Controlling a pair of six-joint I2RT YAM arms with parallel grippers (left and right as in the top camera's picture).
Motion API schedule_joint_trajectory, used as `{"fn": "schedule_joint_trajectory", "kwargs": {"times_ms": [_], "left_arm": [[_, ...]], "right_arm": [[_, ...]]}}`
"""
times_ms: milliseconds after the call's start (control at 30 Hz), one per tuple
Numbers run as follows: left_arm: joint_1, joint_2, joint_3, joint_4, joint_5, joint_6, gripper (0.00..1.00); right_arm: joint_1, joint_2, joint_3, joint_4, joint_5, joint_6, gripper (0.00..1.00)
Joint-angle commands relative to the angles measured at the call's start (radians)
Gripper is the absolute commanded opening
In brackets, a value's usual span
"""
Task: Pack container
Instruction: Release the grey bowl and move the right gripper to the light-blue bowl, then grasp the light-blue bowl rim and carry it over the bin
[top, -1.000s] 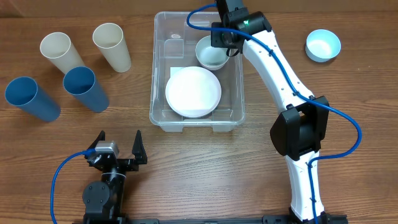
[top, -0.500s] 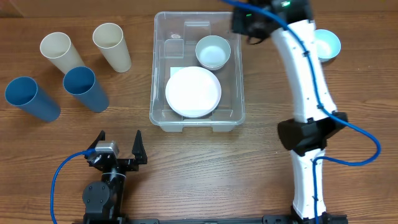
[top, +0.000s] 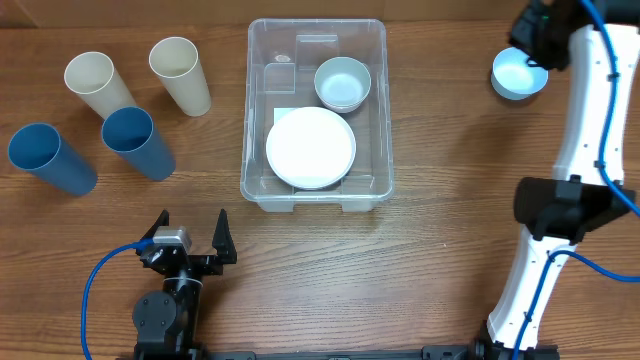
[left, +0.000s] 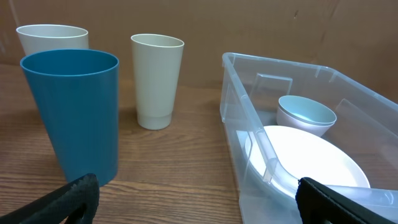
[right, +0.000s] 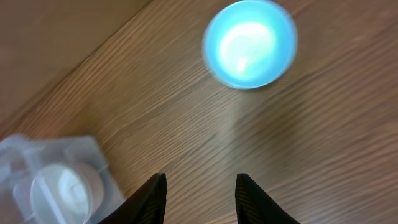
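Note:
The container (top: 249, 110) is a clear bin in the middle of the table. It holds a white plate (top: 310, 148) and a white bowl (top: 342, 83). A light blue bowl (top: 519, 72) sits on the table to its right. My right gripper (right: 200, 177) hovers high near that bowl (right: 250, 43), open, with only bare wood between its fingers. In the overhead view its wrist is at the top right, just above the bowl. My left gripper (top: 190, 235) rests wide open near the front left edge, holding nothing. It faces the container (left: 286, 65).
Two cream cups (top: 98, 85) (top: 180, 75) and two blue cups (top: 52, 158) (top: 138, 142) stand left of the container. The nearer blue cup (left: 74, 112) stands close in front of the left gripper. The container's corner (right: 56, 180) shows at the lower left of the right wrist view.
My right arm has swung from over the white bowl in the container out to the right, ending by the light blue bowl. The white bowl stays in the container. The left arm is still.

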Motion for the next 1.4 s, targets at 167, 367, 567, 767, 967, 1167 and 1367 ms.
{"fn": "schedule_joint_trajectory", "kwargs": {"times_ms": [167, 367, 567, 767, 967, 1167, 1367], "left_arm": [[0.010, -0.007, -0.003, -0.002, -0.006, 0.008, 1.00], [0.010, -0.007, -0.003, -0.002, -0.006, 0.008, 1.00], [0.010, -0.007, -0.003, -0.002, -0.006, 0.008, 1.00], [0.010, -0.007, -0.003, -0.002, -0.006, 0.008, 1.00], [0.010, -0.007, -0.003, -0.002, -0.006, 0.008, 1.00], [0.010, -0.007, -0.003, -0.002, -0.006, 0.008, 1.00], [0.010, -0.007, -0.003, -0.002, -0.006, 0.008, 1.00]], "right_arm": [[-0.116, 0.066, -0.127, 0.071, 0.000, 0.024, 0.37], [-0.129, 0.068, -0.344, 0.250, 0.000, 0.060, 0.37], [-0.129, 0.068, -0.476, 0.457, -0.014, 0.083, 0.39], [-0.129, 0.080, -0.486, 0.524, 0.022, 0.135, 0.47], [-0.129, 0.137, -0.487, 0.506, 0.031, 0.189, 0.42], [-0.132, 0.189, -0.487, 0.502, 0.032, 0.200, 0.42], [-0.134, 0.217, -0.487, 0.517, 0.032, 0.207, 0.05]]}}
